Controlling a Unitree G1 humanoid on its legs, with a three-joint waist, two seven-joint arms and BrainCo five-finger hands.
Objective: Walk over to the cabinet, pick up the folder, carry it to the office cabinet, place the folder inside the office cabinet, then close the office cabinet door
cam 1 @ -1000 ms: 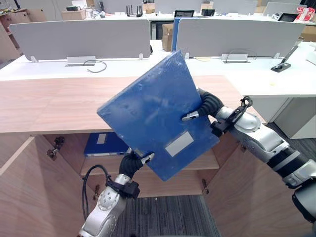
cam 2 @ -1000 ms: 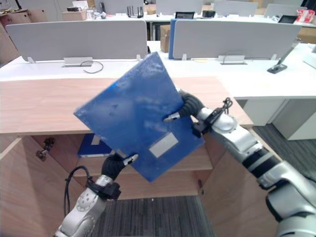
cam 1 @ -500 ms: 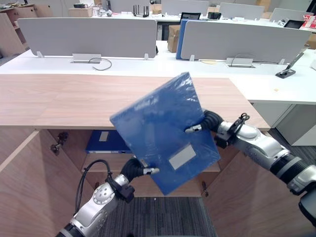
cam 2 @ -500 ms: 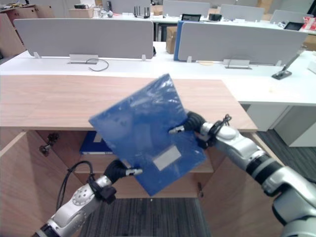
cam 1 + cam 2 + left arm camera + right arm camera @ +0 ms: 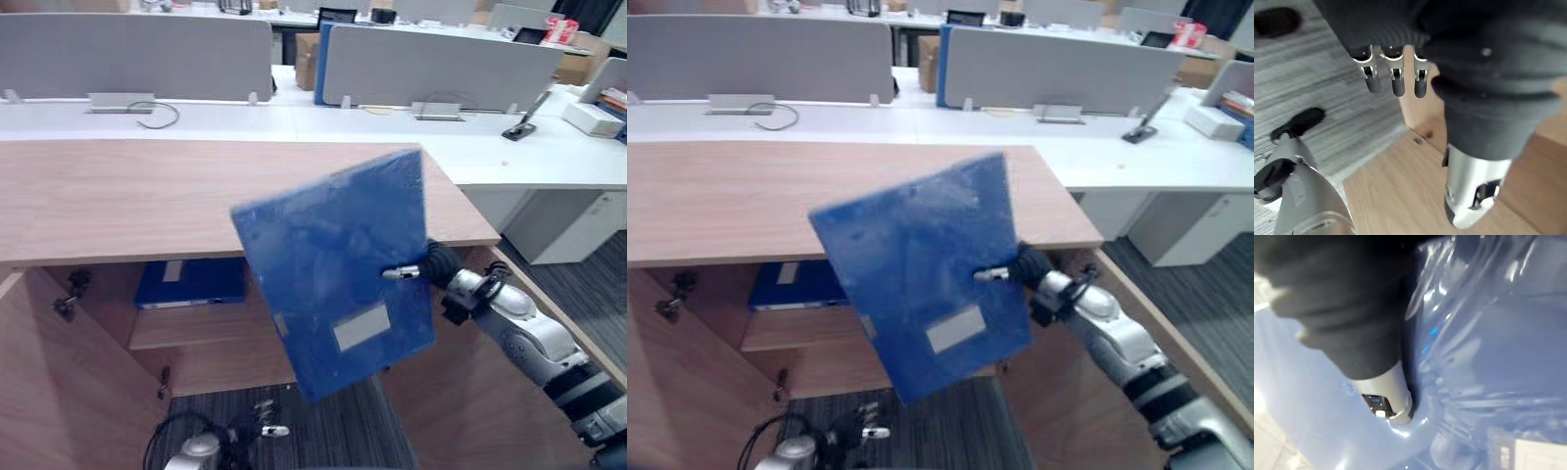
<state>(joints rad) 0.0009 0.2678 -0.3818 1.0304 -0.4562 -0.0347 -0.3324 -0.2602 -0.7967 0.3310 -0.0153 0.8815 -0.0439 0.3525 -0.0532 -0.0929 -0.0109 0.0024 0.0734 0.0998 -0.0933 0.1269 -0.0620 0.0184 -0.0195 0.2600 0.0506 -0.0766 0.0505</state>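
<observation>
We note the blue folder (image 5: 328, 264) held up in the air, tilted, in front of the open office cabinet (image 5: 118, 201); the right hand (image 5: 438, 271) grips the folder's right edge, thumb (image 5: 1386, 396) clamped on the glossy front face, the rest of the hand hidden behind it; the left hand (image 5: 1474, 83) hangs low over the grey carpet (image 5: 1312, 73), fingers (image 5: 1393, 84) straight and loose, holding nothing; a second blue folder (image 5: 191, 282) lies flat on the inner shelf (image 5: 196, 328); the cabinet doors (image 5: 59, 392) stand open; white tables (image 5: 245, 117) with grey dividers (image 5: 127, 44) stand behind.
</observation>
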